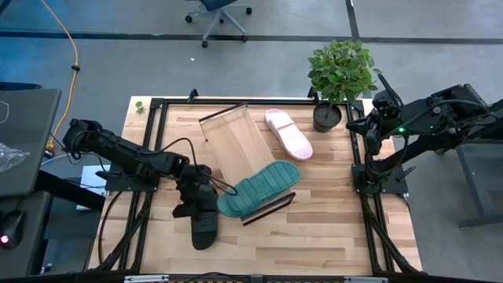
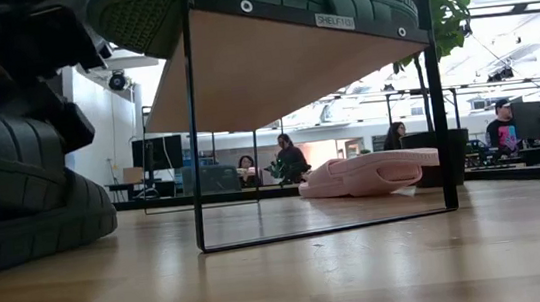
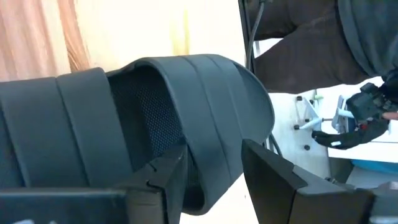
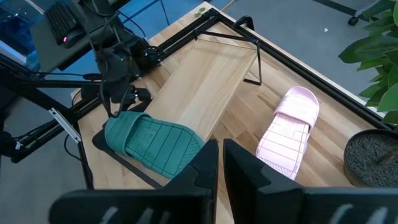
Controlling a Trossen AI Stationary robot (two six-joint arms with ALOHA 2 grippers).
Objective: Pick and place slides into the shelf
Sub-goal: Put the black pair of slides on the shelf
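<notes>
Currently my left gripper (image 1: 203,212), lower left of the high view, stands spread around the black slide (image 1: 204,228) for lifting; my right gripper (image 4: 219,163), closed, waits. Green slide (image 1: 258,187) rests on the shelf (image 1: 236,141).

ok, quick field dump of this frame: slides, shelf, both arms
green slide: lies on the near end of the shelf
pink slide: on the table, right of the shelf, apart from it
black slide: on the table near the front edge, at the left gripper
left gripper: down at the black slide, jaws open around its strap
right gripper: raised at the table's right edge, jaws shut, empty
plant pot: back right corner
</notes>
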